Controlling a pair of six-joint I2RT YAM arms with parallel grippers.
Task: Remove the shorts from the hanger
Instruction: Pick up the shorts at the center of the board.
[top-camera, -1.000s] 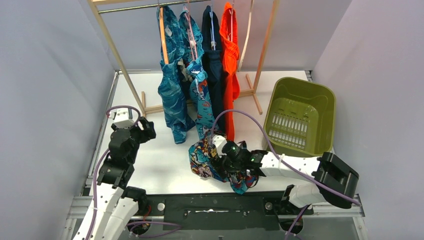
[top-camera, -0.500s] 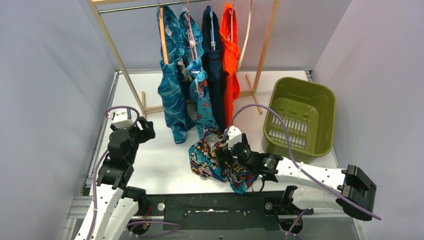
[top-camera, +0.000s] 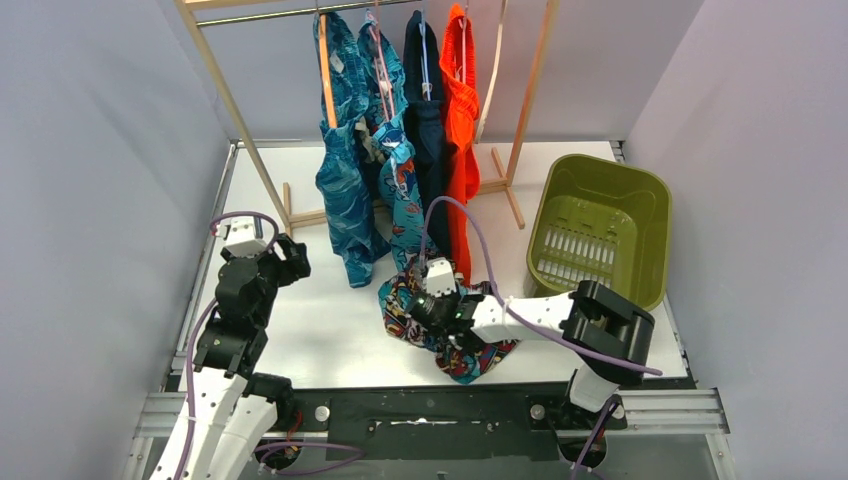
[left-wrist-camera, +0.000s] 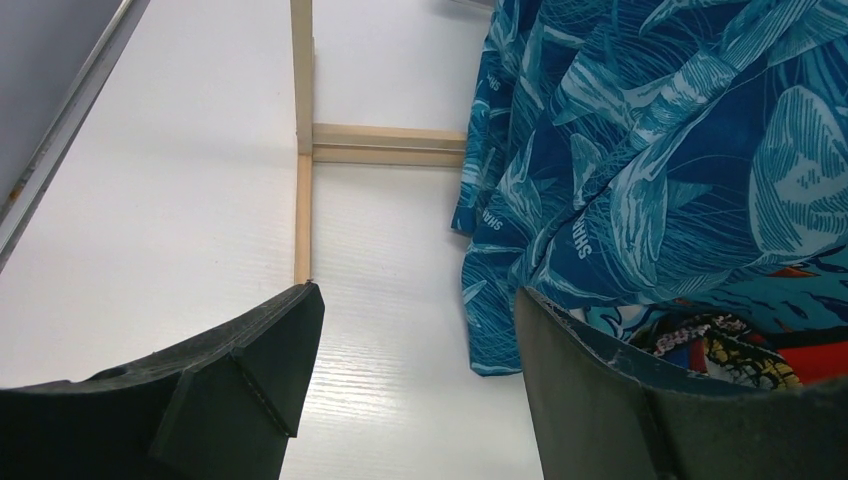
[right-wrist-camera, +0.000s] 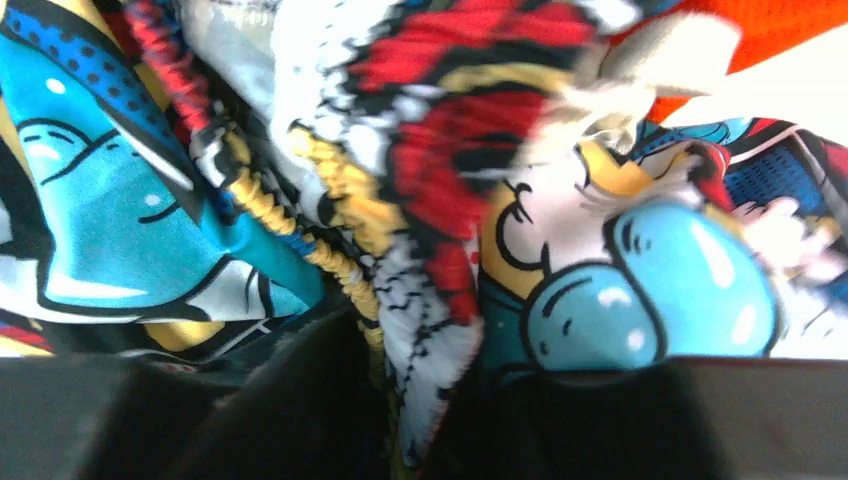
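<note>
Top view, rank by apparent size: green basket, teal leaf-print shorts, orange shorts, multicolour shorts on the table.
1. green basket
2. teal leaf-print shorts
3-4. orange shorts and multicolour shorts: too close to rank; orange hangs edge-on, multicolour is bunched, partly under the right arm.

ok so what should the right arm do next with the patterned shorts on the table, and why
Probably squeeze the right gripper firmly onto the fold before lifting. A fold of the multicolour shorts sits between its fingers, but a firm grip isn't evident. The pair lies crumpled on the table, and the green basket stands empty nearby.
</note>
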